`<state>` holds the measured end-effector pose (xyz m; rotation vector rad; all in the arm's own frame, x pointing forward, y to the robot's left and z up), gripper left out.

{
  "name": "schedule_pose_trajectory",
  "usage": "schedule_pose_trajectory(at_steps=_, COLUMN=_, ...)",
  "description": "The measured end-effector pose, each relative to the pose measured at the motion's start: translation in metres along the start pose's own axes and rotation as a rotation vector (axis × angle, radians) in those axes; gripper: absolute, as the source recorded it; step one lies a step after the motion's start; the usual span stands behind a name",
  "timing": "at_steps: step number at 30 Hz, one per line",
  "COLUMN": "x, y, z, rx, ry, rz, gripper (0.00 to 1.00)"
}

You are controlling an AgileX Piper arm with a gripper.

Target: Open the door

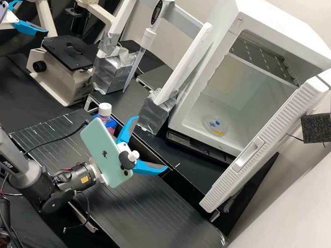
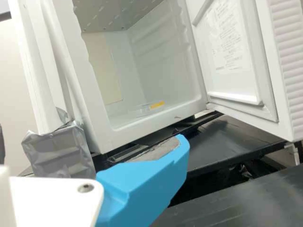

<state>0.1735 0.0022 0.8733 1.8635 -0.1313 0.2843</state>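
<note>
Empty white hand with two bright blue fingers (image 1: 150,143), spread wide, nothing gripped. Mounted on top of the hand, a mint-green phone (image 1: 104,154); on the hand's left, partly behind the phone, a white-capped bottle (image 1: 105,109). Below, the black ribbed worktop (image 1: 157,216).

Ahead and to the left of the hand, a silver-taped block (image 1: 154,115) under a white frame (image 1: 193,56), with a slim white pipette (image 1: 148,37) hanging from the crossbar. Directly ahead, a white box-shaped cabinet (image 1: 289,28). Ahead and to the right, apart from the fingers, its ribbed white door (image 1: 279,118), swung well open: judging by that, task essentially finished.

Main risk from here: bumping the door's free edge or inner face with a spread fingertip and nudging it shut again. Pushed outward too hard, likely to strain at the hinge. Drifting left on retreat, could catch the frame and shake the pipette loose, or tip the bottle. From a jolt to the cabinet, a possible slide for the clear round dish (image 1: 216,131) inside.
</note>
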Motion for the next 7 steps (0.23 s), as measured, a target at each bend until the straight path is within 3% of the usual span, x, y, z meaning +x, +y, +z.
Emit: schedule_pose_trajectory(at_steps=7, x=0.0024, y=-0.0003, z=0.0021, rx=-0.013, ry=-0.01, rz=0.0, gripper=1.0)
